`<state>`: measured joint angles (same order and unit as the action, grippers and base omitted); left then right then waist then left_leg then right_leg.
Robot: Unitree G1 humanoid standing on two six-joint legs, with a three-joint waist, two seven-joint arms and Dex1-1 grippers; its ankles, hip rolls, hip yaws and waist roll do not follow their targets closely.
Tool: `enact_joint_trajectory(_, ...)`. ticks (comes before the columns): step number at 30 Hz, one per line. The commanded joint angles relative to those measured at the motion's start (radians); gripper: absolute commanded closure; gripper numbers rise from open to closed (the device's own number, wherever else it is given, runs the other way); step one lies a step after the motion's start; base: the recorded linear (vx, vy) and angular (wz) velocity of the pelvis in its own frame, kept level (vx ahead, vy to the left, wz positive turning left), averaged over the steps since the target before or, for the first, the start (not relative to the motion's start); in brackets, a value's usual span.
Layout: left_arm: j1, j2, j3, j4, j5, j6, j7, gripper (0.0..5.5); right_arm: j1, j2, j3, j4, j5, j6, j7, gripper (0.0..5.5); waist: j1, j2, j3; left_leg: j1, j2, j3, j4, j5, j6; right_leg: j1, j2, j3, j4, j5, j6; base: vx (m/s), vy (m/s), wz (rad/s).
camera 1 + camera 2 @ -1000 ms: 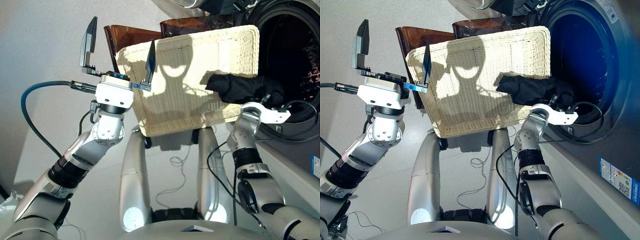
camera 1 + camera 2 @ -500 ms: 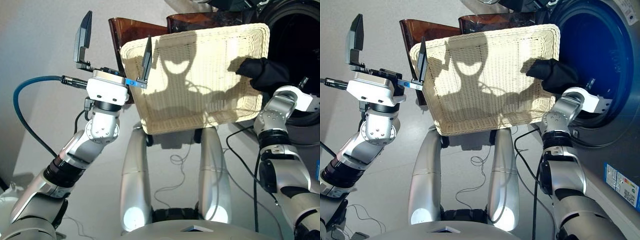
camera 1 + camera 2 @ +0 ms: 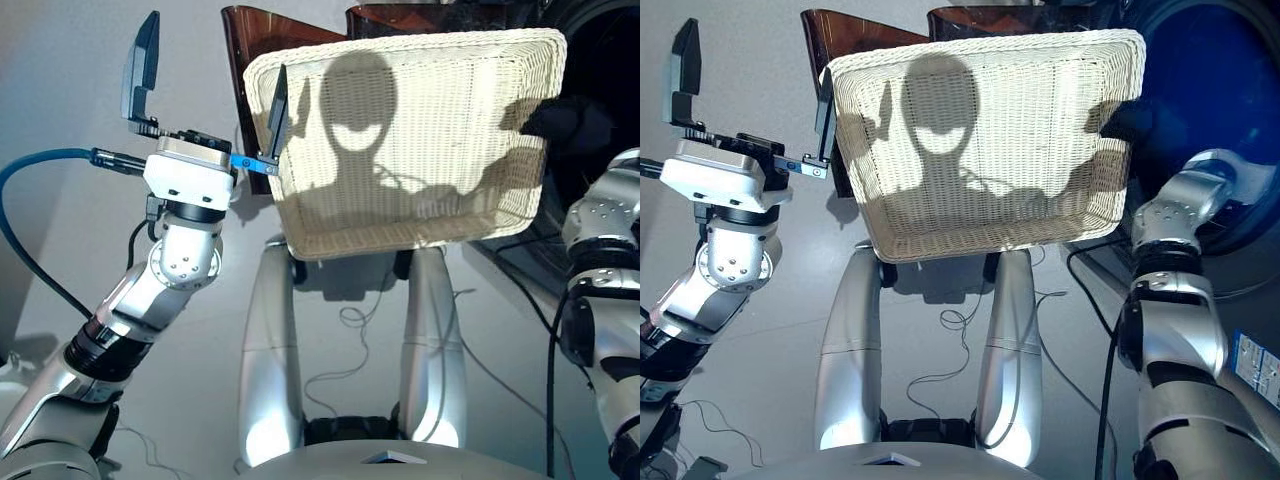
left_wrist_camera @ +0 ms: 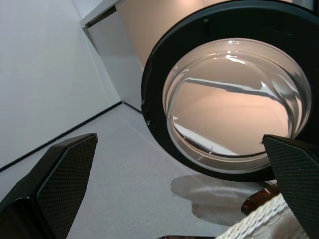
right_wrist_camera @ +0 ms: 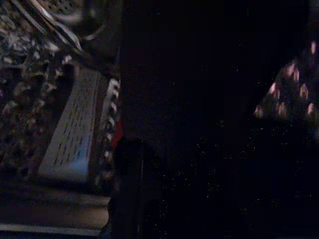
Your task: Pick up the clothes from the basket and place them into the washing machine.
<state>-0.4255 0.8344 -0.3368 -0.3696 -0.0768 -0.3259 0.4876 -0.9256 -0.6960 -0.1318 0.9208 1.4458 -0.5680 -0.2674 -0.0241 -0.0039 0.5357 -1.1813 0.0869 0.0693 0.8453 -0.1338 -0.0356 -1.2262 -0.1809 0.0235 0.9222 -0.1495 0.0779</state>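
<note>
The cream wicker basket (image 3: 400, 140) stands in front of me, and its woven floor shows only shadows. A black garment (image 3: 566, 122) hangs just past the basket's right rim, at the mouth of the washing machine (image 3: 1215, 90). My right arm (image 3: 605, 215) reaches up to it, shut on the cloth. The dark cloth (image 5: 209, 99) fills the right wrist view and hides the fingers, with perforated drum steel (image 5: 30, 89) beside it. My left gripper (image 3: 208, 95) is open and empty at the basket's left rim. The round glass door (image 4: 234, 99) shows in the left wrist view.
Two brown translucent panels (image 3: 252, 45) rise behind the basket. Loose cables (image 3: 345, 325) lie on the grey floor below it. A blue hose (image 3: 30, 170) loops off my left arm.
My right arm has carried the black garment out of the basket, to the right over its rim and up to the drum opening. The left gripper stays open beside the basket.
</note>
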Motion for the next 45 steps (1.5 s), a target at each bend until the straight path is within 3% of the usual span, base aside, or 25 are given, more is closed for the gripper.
enact_joint_trajectory(1, 0.014, -0.011, 0.042, -0.13, 0.001, -0.073, 0.014, 0.0, -0.049, -0.169, -0.029, 0.006, -0.092, -0.049, -0.015, 5.5, -0.02, 0.046, -0.016, 0.044, 0.003, -0.041, 0.002, -0.009, -0.039, -0.001, 0.041, 0.018, -0.009, 0.02, 0.032, 0.0, 0.0, 0.0)
enact_joint_trajectory(9, 0.025, 0.028, 0.045, -0.159, -0.016, -0.081, 0.009, 0.0, -0.13, -0.296, -0.012, 0.051, -0.112, -0.065, -0.051, 5.5, -0.024, 0.051, -0.016, -0.013, 0.003, -0.037, 0.053, -0.016, -0.046, -0.075, 0.054, 0.017, 0.071, -0.009, 0.023, -0.008, -0.029, -0.004)
enact_joint_trajectory(13, 0.027, 0.032, 0.036, -0.168, -0.025, -0.082, 0.009, 0.0, -0.173, -0.344, 0.015, 0.088, -0.144, -0.065, -0.085, 5.5, -0.026, 0.055, -0.016, -0.03, 0.007, -0.039, 0.063, -0.017, -0.051, -0.097, 0.052, 0.02, 0.094, -0.022, 0.018, -0.006, -0.044, 0.003)
enact_joint_trajectory(20, 0.02, 0.029, 0.039, -0.181, -0.018, -0.083, 0.009, 0.0, -0.181, -0.356, 0.015, 0.132, -0.145, -0.065, -0.091, 5.5, -0.029, 0.055, -0.016, -0.039, 0.002, -0.043, 0.07, -0.017, -0.053, -0.104, 0.055, 0.017, 0.1, -0.027, 0.017, 0.0, 0.0, 0.0)
enact_joint_trajectory(21, 0.021, 0.028, 0.042, -0.182, -0.016, -0.084, 0.011, 0.0, -0.176, -0.354, 0.012, 0.136, -0.144, -0.063, -0.089, 1.06, -0.028, 0.055, -0.016, -0.04, 0.002, -0.044, 0.071, -0.017, -0.053, -0.103, 0.054, 0.016, 0.099, -0.027, 0.017, 0.0, 0.0, 0.0)
enact_joint_trajectory(22, 0.022, 0.029, 0.042, -0.183, -0.016, -0.084, 0.011, 0.0, -0.174, -0.354, 0.01, 0.136, -0.143, -0.063, -0.087, 0.0, -0.028, 0.055, -0.016, -0.039, 0.002, -0.044, 0.071, -0.017, -0.053, -0.102, 0.054, 0.015, 0.098, -0.027, 0.017, 0.0, 0.0, 0.0)
enact_joint_trajectory(32, 0.016, 0.009, 0.049, -0.187, -0.029, -0.081, -0.004, 0.0, -0.089, -0.268, -0.003, 0.074, -0.122, -0.064, -0.047, 0.0, -0.03, 0.052, -0.016, -0.032, -0.001, -0.038, 0.061, -0.017, -0.047, -0.087, 0.052, 0.014, 0.08, -0.019, 0.018, 0.0, 0.0, 0.0)
enact_joint_trajectory(38, 0.014, 0.001, 0.051, -0.176, -0.026, -0.083, -0.002, 0.0, 0.037, -0.122, -0.024, -0.102, -0.133, -0.092, -0.024, 0.0, -0.03, 0.04, -0.016, -0.028, -0.006, -0.039, 0.057, -0.015, -0.041, -0.069, 0.05, 0.011, 0.064, -0.009, 0.02, 0.0, 0.0, 0.0)
enact_joint_trajectory(45, 0.03, -0.026, 0.06, -0.164, 0.0, -0.067, 0.005, 0.0, 0.23, 0.08, 0.092, -0.451, -0.288, -0.079, -0.007, 0.0, -0.039, 0.02, -0.016, -0.011, -0.004, -0.027, 0.024, -0.007, -0.031, -0.045, 0.054, 0.016, 0.016, 0.013, 0.021, -0.009, 0.022, 0.0)
